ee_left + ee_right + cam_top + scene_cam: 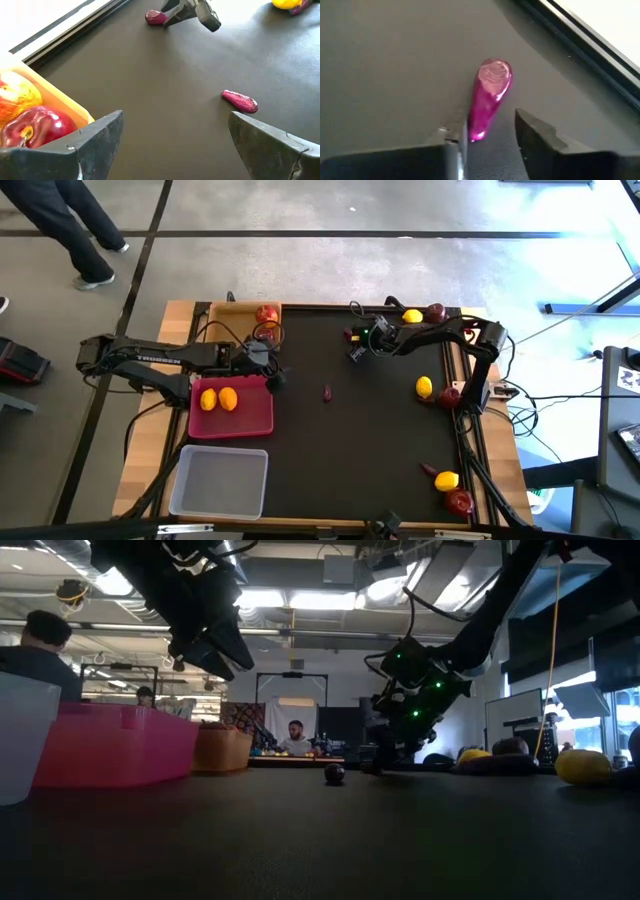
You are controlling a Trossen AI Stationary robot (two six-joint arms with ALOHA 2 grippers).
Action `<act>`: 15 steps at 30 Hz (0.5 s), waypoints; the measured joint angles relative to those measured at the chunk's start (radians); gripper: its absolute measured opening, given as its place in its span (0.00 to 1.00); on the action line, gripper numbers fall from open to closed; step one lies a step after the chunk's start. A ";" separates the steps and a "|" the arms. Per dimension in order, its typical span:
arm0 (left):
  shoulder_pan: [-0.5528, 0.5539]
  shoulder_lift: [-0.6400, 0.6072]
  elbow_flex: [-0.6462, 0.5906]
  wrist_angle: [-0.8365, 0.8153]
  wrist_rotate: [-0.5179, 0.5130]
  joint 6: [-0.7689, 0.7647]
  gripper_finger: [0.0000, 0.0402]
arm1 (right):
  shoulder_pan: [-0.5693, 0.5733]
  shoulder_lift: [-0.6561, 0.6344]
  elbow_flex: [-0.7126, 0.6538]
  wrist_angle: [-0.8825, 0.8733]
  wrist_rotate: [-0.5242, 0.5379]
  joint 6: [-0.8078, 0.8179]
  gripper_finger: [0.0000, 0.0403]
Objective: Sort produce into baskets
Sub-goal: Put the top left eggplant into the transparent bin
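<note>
My right gripper (356, 346) is open, low over the black mat's far middle. Its fingers stand on either side of the narrow end of a dark-purple root (487, 100) that lies on the mat. My left gripper (175, 125) is open and empty, above the mat beside the tan tray (232, 320), which holds red apples (35, 127). A second root (327, 391) lies mid-mat. The pink tray (250, 418) holds two lemons (218, 399). The translucent tray (220, 480) stands at the near left. My right gripper comes at the root slanting down, its fingers lying along it with the narrow end (476, 131) between them. One finger (460, 142) stands right against that end; I cannot tell whether it touches. The root lies flat on the mat.
Loose produce lies along the mat's right side: lemons (412, 316), (425, 387), (447, 479), apples (436, 311), (459, 500) and a root (428, 470). People show in the room beyond the table (296, 740). Bare mat lies in the near middle.
</note>
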 joint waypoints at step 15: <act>-0.002 0.006 0.000 0.013 0.000 -0.021 0.89 | 0.001 -0.030 0.000 -0.035 -0.049 -0.081 0.03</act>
